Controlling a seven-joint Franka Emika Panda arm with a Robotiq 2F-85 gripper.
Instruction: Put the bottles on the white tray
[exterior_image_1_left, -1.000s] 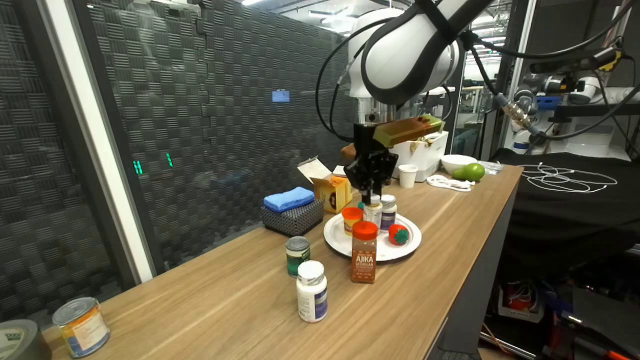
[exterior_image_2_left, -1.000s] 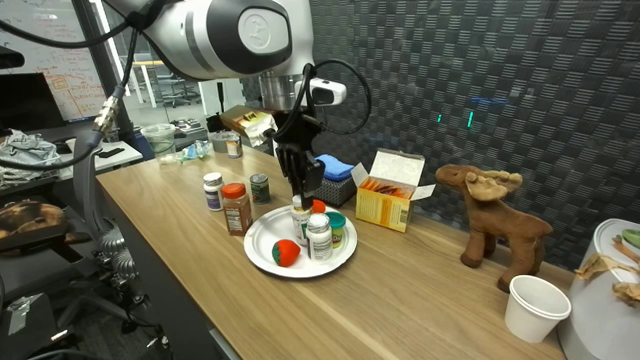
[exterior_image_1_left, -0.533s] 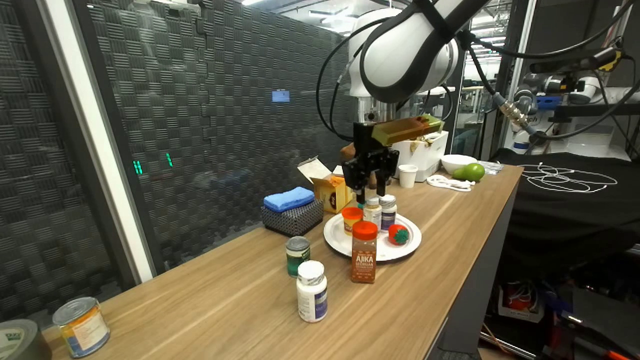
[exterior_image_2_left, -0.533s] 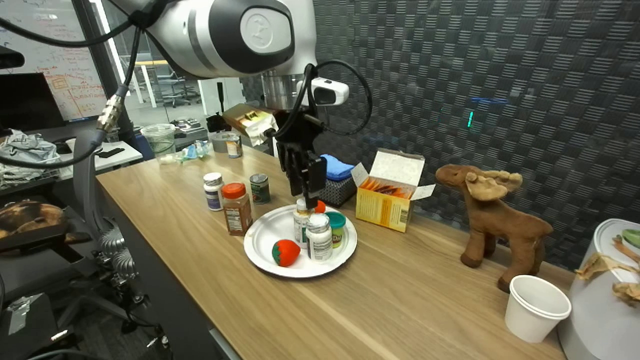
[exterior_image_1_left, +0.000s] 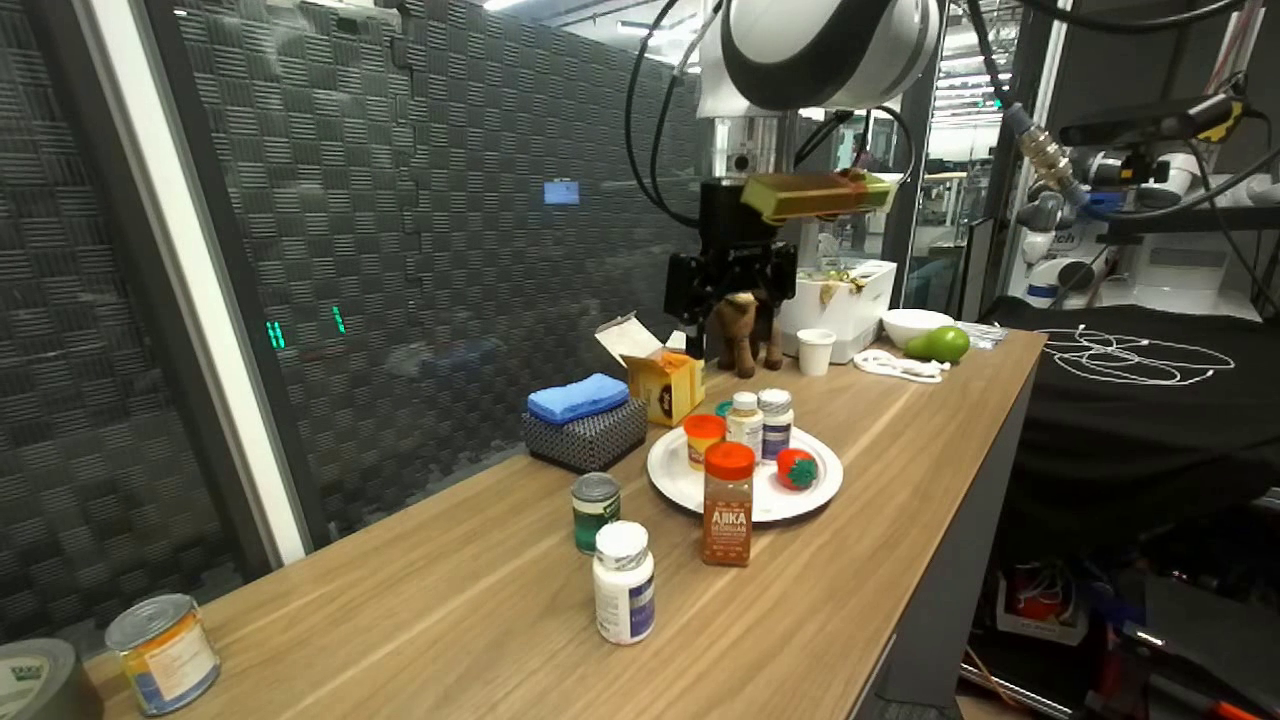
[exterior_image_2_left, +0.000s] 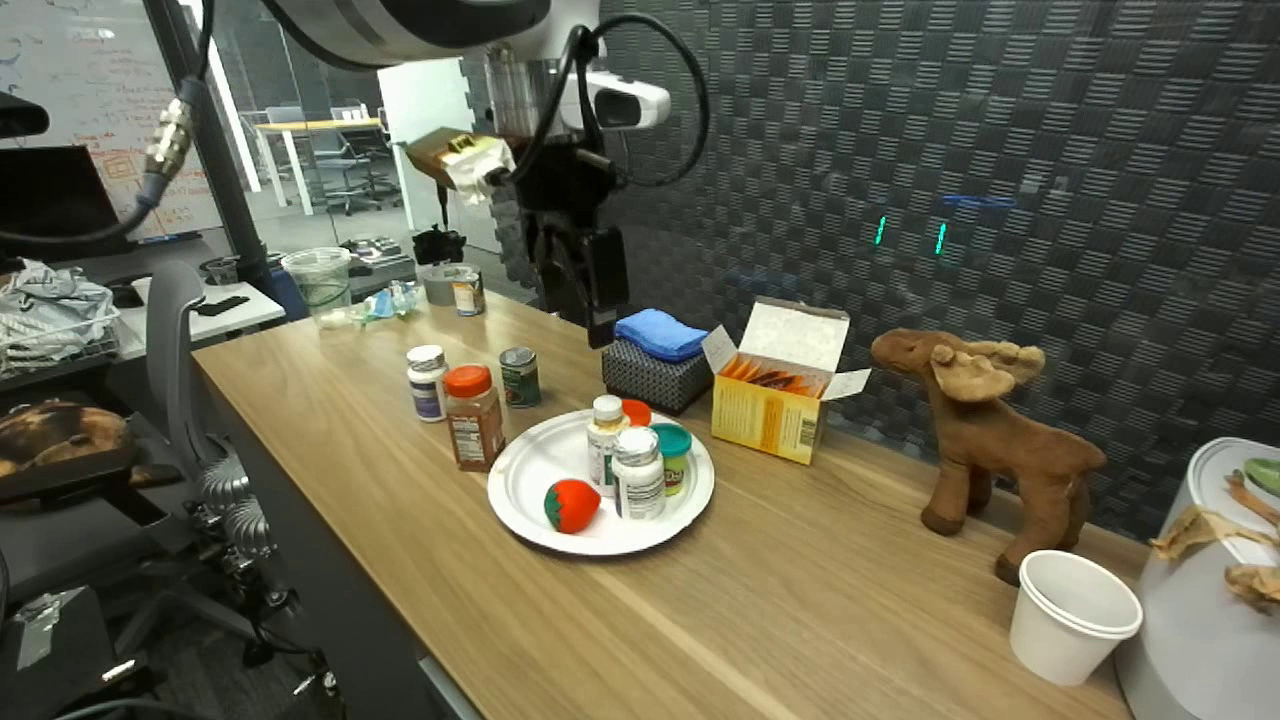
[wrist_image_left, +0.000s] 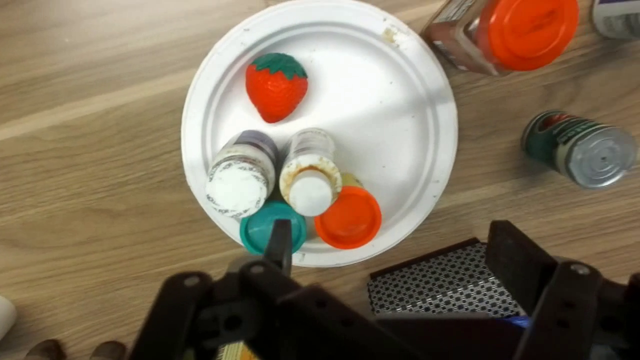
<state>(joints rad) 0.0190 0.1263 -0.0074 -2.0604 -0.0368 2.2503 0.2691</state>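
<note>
The tool has been raised, wide and empty, the narrow-capped bottle presumably delivered to the white tray.

Dark textured wall; wooden counter.

This looks like a robotics lab: well apart from the gripper are a white board with red handwriting, a flat black monitor and another white jointed robot arm.
</note>
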